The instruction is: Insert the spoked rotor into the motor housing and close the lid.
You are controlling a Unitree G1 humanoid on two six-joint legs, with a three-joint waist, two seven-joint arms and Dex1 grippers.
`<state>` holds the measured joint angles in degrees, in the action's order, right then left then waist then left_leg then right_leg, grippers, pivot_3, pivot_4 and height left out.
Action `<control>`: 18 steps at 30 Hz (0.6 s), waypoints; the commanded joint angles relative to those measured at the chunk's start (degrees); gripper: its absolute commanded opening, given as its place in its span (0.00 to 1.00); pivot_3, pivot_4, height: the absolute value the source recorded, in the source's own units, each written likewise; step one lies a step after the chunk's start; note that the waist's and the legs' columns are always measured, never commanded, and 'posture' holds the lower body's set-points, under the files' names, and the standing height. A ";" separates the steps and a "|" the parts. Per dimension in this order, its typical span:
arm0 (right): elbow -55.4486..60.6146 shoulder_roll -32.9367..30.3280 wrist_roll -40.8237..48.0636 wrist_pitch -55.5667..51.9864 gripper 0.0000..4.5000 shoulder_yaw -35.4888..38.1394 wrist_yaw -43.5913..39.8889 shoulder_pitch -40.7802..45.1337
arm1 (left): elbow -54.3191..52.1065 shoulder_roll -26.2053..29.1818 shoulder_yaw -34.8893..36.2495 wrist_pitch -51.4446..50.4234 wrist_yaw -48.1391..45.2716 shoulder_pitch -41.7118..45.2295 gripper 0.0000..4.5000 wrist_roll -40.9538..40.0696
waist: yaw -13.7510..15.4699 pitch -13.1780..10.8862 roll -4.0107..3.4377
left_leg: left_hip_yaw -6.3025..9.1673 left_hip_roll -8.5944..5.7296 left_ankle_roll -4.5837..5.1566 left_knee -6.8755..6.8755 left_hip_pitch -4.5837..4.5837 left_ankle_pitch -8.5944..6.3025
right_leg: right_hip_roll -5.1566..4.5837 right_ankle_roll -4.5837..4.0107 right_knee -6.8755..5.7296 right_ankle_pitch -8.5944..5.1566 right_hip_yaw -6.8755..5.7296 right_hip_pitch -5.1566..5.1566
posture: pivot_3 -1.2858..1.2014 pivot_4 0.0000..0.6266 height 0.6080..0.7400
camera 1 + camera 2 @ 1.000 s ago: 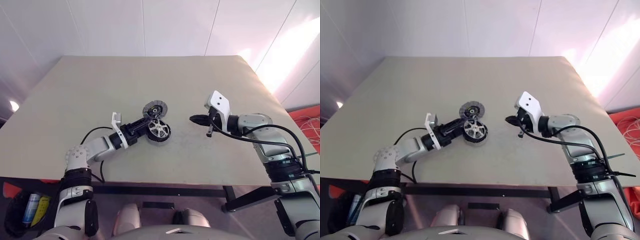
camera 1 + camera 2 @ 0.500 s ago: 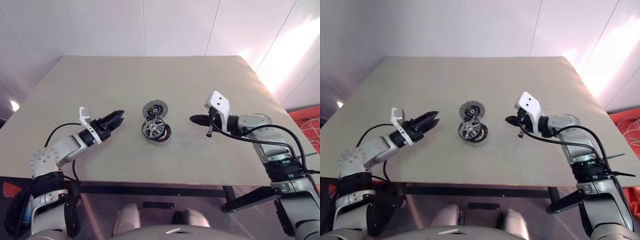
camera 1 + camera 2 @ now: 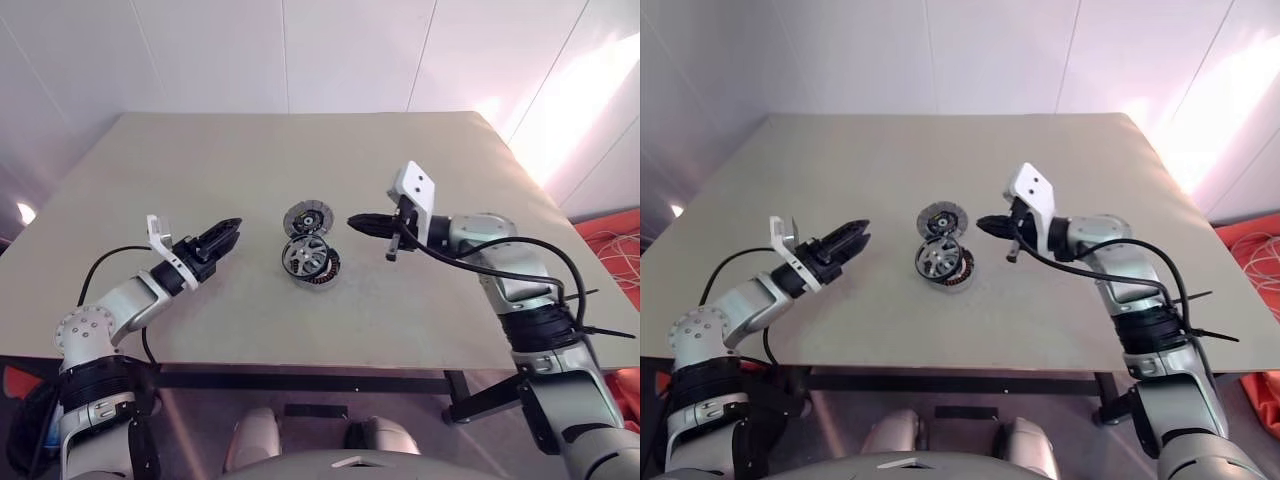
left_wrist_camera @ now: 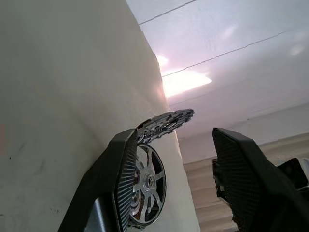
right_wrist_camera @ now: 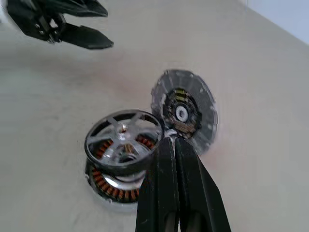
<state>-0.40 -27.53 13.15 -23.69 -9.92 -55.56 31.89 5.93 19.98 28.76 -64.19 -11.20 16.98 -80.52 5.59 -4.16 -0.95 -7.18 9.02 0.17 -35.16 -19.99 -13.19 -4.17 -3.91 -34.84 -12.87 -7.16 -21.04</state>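
Note:
The spoked rotor (image 5: 124, 140), a dark wheel with silver spokes, lies tilted over the reddish-brown windings in the grey motor housing (image 5: 115, 202) at the table's middle (image 3: 309, 258). The lid (image 5: 182, 110) stands open behind it, joined at the edge, its dark slotted ring facing me (image 3: 308, 217). My right gripper (image 3: 353, 222) is shut and empty, its tip hovering just right of the lid with a small gap. My left gripper (image 3: 230, 234) is open and empty, a hand's width left of the housing and pointing at it. The left wrist view looks between its fingers (image 4: 120, 183) at the rotor (image 4: 147, 181).
The beige table (image 3: 450, 300) has free room on all sides of the housing. Its front edge runs close below both arms. A dark bag (image 3: 30, 440) with bright items sits on the floor at the lower left.
My left gripper was at the rotor and housing and has drawn back to the left, empty. The rotor has shifted left and lies more tilted. My right gripper has moved left toward the lid.

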 commanded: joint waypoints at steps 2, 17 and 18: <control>1.45 3.03 -2.57 0.15 0.00 -3.95 2.32 2.04 | -4.31 2.22 -1.18 1.33 -1.99 1.18 0.59 1.59 | 0.00 0.00 0.00 | 0.00 0.00 -0.06 0.00 0.00 -0.01 | 0.00 0.00 -0.01 0.00 0.00 -0.02 | 0.52 0.00 1.00; 0.60 3.57 -6.05 2.19 0.00 -8.93 -0.27 3.00 | -4.75 3.02 -2.22 3.15 -3.97 0.76 0.59 4.62 | -0.08 0.00 0.00 | 0.01 -0.01 -0.23 0.01 -0.01 -0.09 | 0.00 -0.02 -0.03 0.01 0.01 0.00 | 0.52 0.00 1.00; 0.35 3.78 -6.16 2.22 0.00 -9.16 -0.20 2.86 | -4.67 3.05 -2.20 3.26 -4.06 0.74 0.59 4.78 | -0.08 0.00 0.00 | 0.01 -0.01 -0.23 0.01 -0.01 -0.08 | 0.00 -0.02 -0.03 0.01 0.01 0.00 | 0.52 0.00 1.00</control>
<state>-1.48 -24.03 7.12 -22.21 -19.06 -55.91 34.19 3.46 22.41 26.33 -61.78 -14.32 17.33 -75.89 5.51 -4.16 -0.94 -7.17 9.01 -0.06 -35.16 -20.00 -13.28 -4.17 -3.93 -34.86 -12.86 -7.15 -21.05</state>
